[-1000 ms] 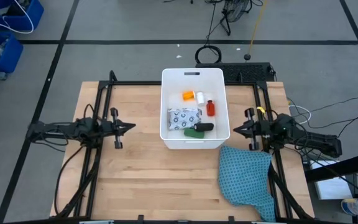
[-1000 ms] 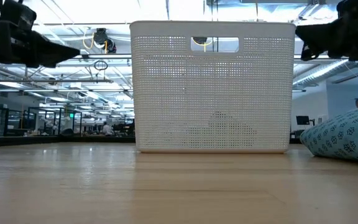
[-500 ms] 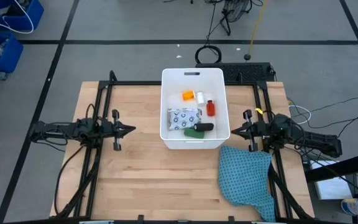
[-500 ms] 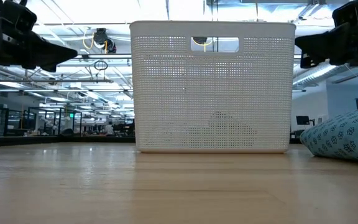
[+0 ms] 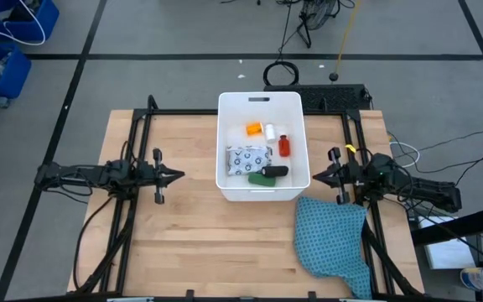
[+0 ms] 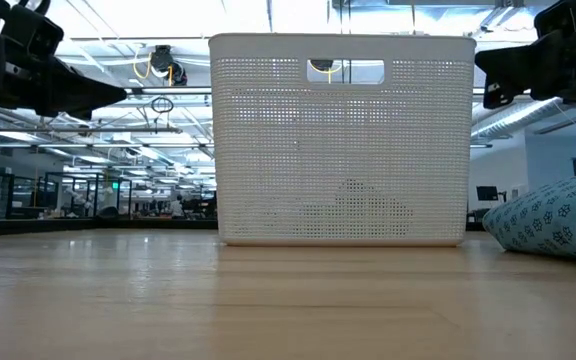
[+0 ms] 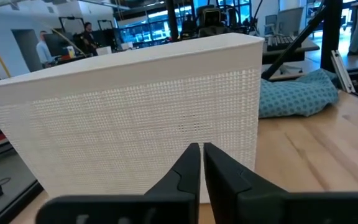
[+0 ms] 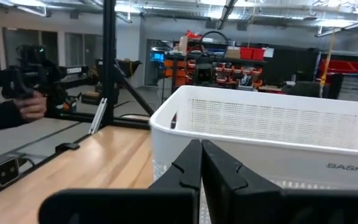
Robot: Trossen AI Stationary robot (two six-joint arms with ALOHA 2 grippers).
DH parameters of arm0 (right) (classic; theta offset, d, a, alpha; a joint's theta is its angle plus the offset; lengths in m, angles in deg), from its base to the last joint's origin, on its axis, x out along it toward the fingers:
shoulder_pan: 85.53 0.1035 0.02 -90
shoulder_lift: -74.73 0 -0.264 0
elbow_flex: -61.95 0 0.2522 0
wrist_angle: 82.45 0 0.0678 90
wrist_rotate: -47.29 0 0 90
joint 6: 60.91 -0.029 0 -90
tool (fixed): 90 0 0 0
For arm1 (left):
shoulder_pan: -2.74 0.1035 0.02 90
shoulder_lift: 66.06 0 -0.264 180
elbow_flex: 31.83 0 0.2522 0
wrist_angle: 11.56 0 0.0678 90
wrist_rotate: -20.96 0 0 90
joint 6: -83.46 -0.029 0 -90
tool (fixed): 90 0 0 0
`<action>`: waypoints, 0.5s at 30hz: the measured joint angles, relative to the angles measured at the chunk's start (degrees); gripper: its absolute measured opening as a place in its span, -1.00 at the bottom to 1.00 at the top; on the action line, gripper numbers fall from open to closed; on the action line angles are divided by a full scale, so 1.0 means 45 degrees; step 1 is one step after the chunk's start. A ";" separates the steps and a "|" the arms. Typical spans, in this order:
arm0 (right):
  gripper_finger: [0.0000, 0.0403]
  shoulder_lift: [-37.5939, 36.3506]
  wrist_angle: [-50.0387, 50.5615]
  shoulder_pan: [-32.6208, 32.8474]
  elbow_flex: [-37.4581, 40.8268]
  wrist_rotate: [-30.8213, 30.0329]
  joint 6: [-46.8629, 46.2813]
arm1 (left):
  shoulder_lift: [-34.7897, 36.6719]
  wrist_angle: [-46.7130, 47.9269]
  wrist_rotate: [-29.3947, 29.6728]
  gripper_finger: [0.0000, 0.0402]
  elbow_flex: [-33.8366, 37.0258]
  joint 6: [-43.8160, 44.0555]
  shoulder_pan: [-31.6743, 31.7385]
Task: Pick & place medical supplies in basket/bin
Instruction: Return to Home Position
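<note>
The white tub (image 5: 259, 104) stands on its base at the table's middle, toward the far edge. Inside it lie the dotted white packet (image 5: 247, 158), the green oblong (image 5: 262, 178) with the black piece (image 5: 276, 171), the red bottle (image 5: 284, 146), the orange vial (image 5: 253, 129) and the small white bottle (image 5: 269, 131). My left gripper (image 5: 179, 175) hovers shut, left of the tub, pointing at its wall (image 7: 135, 118). My right gripper (image 5: 315, 176) hovers shut, right of the tub (image 8: 272, 124). Both hang above the table in the low view, the left gripper (image 6: 118, 93) and the right gripper (image 6: 480, 65).
A teal dotted cloth (image 5: 334, 239) lies bunched on the table's right near part, below my right gripper; it shows also as a cloth (image 6: 553, 220) in the low view. Bare wood (image 5: 183, 243) spreads left of and in front of the tub. A person's hand (image 8: 33, 106) shows beyond the table.
</note>
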 joint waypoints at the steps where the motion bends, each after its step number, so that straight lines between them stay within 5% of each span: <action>1: -1.00 0.0000 -0.0028 0.0000 0.0000 -0.0139 -0.0109 | 0.0000 -0.0035 0.0000 -0.86 0.0005 -0.0100 0.0000; 15: -1.00 0.0005 0.0074 -0.0005 0.0000 -0.0260 -0.0402 | -0.0049 -0.0447 0.0005 -0.88 0.0053 -0.0072 0.0000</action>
